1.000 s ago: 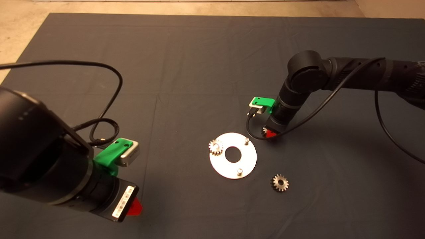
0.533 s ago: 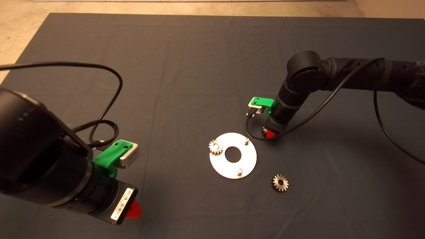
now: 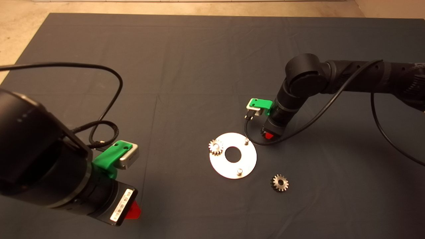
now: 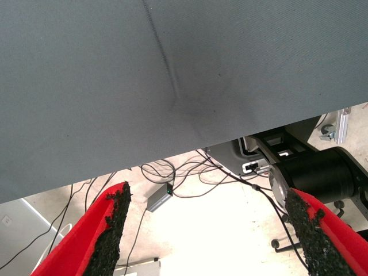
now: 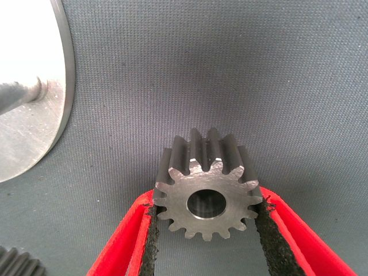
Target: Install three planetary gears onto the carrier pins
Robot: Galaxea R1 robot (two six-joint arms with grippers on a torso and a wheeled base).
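My right gripper [image 5: 207,202] is shut on a planetary gear [image 5: 208,192], pads pressed against its teeth on both sides, bore facing the camera. In the head view this gripper [image 3: 268,134] hangs just right of the round silver disc [image 3: 221,167]. One gear [image 3: 215,146] sits on the left carrier pin. Two pins [image 3: 246,141] [image 3: 239,171] stand bare. Another gear [image 3: 280,183] lies on the mat right of the disc. The disc's rim [image 5: 63,69] and a pin [image 5: 20,95] show beside the held gear. My left gripper [image 4: 207,198] is open at the lower left [image 3: 132,209].
The dark mat [image 3: 186,66] covers the table. Black cables loop from both arms, one [image 3: 255,141] drooping close to the disc's upper right pin. The left wrist view shows the mat's edge, floor cables [image 4: 172,172] and a black robot base [image 4: 322,172] beyond.
The right arm has shifted slightly left and toward the disc and closed its fingers on the gear. The left arm has drifted a little lower in the picture.
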